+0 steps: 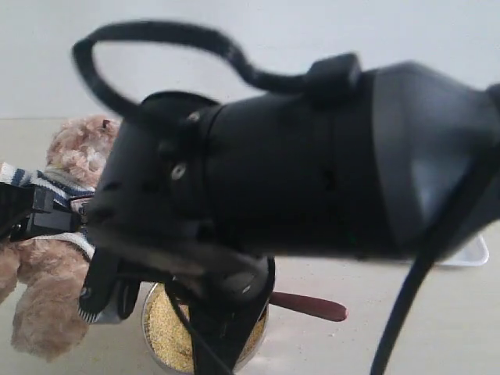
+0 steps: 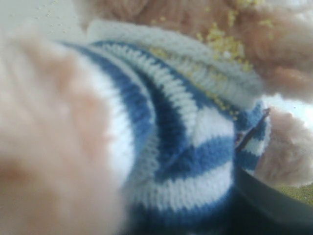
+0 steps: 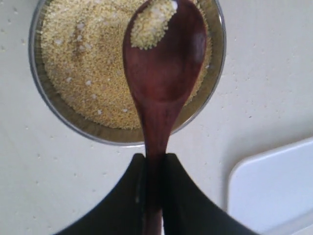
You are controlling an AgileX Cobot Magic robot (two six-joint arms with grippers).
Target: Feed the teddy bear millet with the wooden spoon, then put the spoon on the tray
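The teddy bear (image 1: 72, 152) sits at the left of the exterior view, its striped shirt (image 2: 195, 161) filling the left wrist view. My left gripper (image 1: 45, 209) is clamped on the bear's body; only one dark finger (image 2: 266, 200) shows. Loose millet grains (image 2: 222, 44) lie on the bear's collar. My right gripper (image 3: 154, 161) is shut on the handle of the wooden spoon (image 3: 164, 73). The spoon hangs over the metal bowl (image 3: 54, 103) of millet (image 3: 83, 58), with a small heap of grain (image 3: 149, 24) at its tip. The white tray (image 3: 274, 191) lies beside the bowl.
The right arm's black body (image 1: 312, 164) and cable block most of the exterior view. Below it show the bowl (image 1: 168, 332), an end of the spoon (image 1: 312, 306) and a corner of the tray (image 1: 473, 254). Pale tabletop (image 3: 29, 176) surrounds the bowl.
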